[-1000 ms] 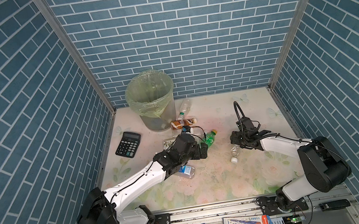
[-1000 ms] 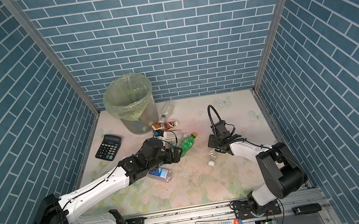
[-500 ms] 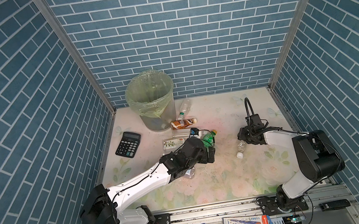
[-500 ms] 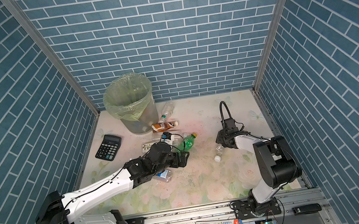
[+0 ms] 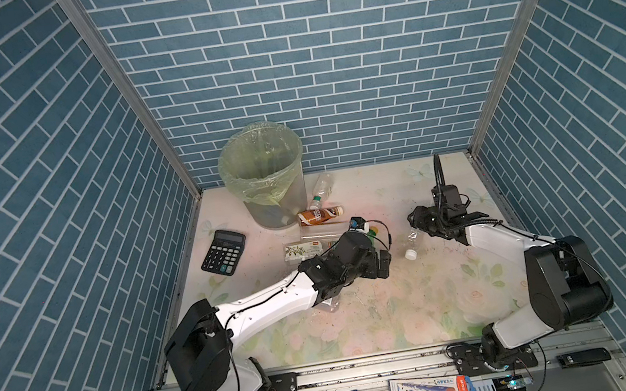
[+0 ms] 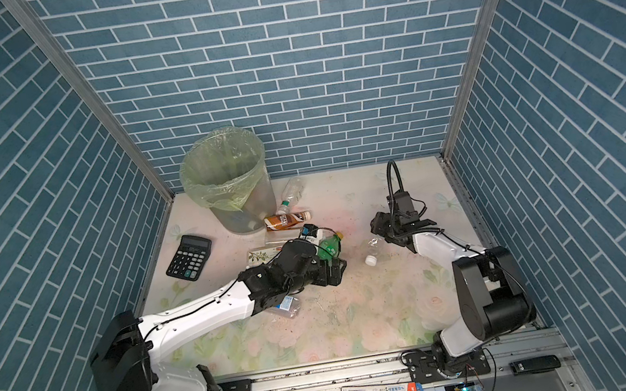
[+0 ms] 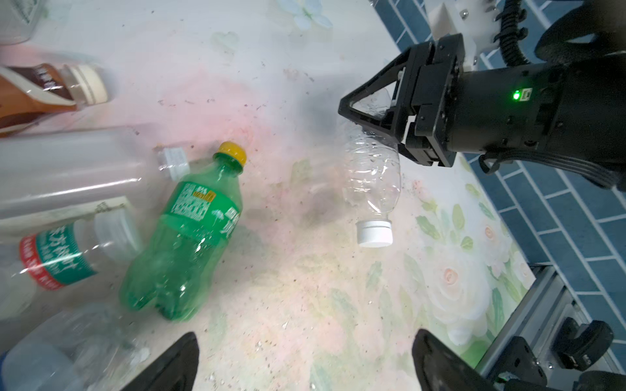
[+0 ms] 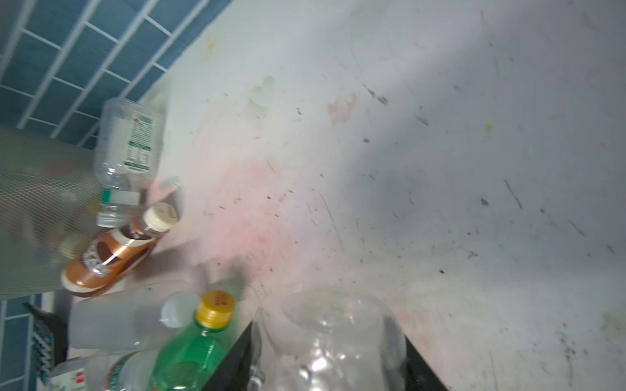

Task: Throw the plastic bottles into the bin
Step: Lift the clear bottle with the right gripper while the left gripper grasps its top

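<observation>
While the clear bottle [image 5: 411, 239] is held in the right jaws above the worktop [image 5: 364, 323], right of centre and well apart from the bin [image 5: 279, 205] in the back-left corner, I am working the pick-up step with the right arm. The right jaws are sitting partly closed around the bottle's base end, pressing on both of its flanks, and the bottle is already lifting. The left jaws are hanging wide open and empty, low over the worktop near the green bottle [image 7: 189, 237]. The clear bottle's long axis is running roughly front to back, with the white cap [image 7: 374, 232] pointing toward the near edge, where the arm bases are sitting, and slightly leftward. I am judging that the next move is calling for a squeeze firm enough to hold thin plastic without crushing it. After that comes a carry high enough to be passing over the bin's tall rim.
</observation>
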### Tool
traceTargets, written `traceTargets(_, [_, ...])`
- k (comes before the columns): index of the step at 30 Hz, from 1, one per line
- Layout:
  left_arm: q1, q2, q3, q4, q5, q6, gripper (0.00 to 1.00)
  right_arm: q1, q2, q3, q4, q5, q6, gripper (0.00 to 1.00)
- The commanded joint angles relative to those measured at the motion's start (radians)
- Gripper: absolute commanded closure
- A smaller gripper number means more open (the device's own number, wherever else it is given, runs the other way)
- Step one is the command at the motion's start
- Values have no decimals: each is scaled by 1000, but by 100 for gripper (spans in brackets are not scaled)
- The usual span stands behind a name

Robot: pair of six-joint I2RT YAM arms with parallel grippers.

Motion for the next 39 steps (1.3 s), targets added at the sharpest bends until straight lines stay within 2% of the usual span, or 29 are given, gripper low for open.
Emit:
traceTargets(1, [-6,34,55,67,51,28,1,10,-51,69,-7,-58,57,47])
traceTargets(7, [-6,106,151,65,67,47,3,58,-99,111,-17,-76,87,47])
traceTargets(14, [-6,166,247,47,46,64,11,123,-147,118,17,-56,139,48])
traceTargets(24, [-6,151,199,89,12,35,23,164,-187,142,26,-31,162,48])
traceTargets(28, [-5,159,196,88,11,31,36,167,-209,137,30,-23,167,48])
traceTargets(32, [-6,170,189,103,19,17,42,169,-221,130,35,-17,171,49])
traceTargets(35, [-6,177,187,109,21,14,56,172,-224,129,39,-15,173,49])
traceTargets(39, [-5,184,189,108,38,11,64,173,-221,127,48,-5,174,49])
